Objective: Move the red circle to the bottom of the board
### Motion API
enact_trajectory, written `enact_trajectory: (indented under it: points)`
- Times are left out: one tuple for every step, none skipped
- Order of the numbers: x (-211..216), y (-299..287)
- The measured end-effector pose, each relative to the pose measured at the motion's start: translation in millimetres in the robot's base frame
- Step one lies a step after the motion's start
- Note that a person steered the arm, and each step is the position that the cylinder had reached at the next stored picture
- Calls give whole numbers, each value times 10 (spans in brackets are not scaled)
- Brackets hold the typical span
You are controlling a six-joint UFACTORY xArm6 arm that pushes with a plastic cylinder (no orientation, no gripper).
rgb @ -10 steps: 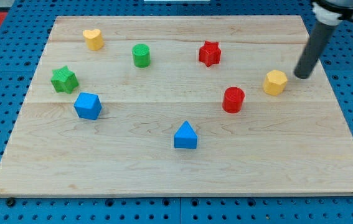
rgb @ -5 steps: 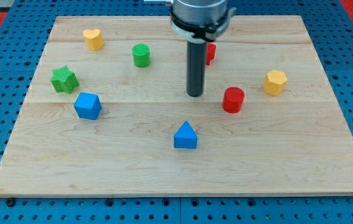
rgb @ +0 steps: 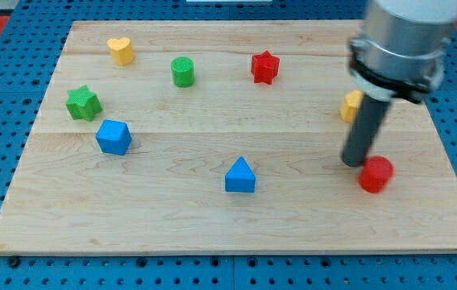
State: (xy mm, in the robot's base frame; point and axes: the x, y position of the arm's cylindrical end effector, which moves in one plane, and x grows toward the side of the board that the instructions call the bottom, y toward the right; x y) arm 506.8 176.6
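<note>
The red circle (rgb: 375, 174) is a short red cylinder at the lower right of the wooden board (rgb: 172, 217). My tip (rgb: 352, 162) touches the board just to the upper left of the red circle, touching or nearly touching it. The rod rises toward the view's top right and hides part of the yellow block (rgb: 350, 105).
A red star (rgb: 265, 67), a green circle (rgb: 183, 72) and a yellow heart (rgb: 120, 51) lie near the top. A green star (rgb: 83, 103) and a blue cube-like block (rgb: 114, 136) are at the left. A blue triangle (rgb: 240, 176) is at lower centre.
The tip swung from the right edge to the board's centre, then to the lower right. The red circle moved down and to the right. The red star shifted slightly left.
</note>
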Motion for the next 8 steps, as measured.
enact_trajectory:
  points:
    - [-368,98]
    - [-461,355]
    - [-22,949]
    - [51,569]
    - [56,333]
    - [-54,333]
    - [-229,-107]
    - [-46,-143]
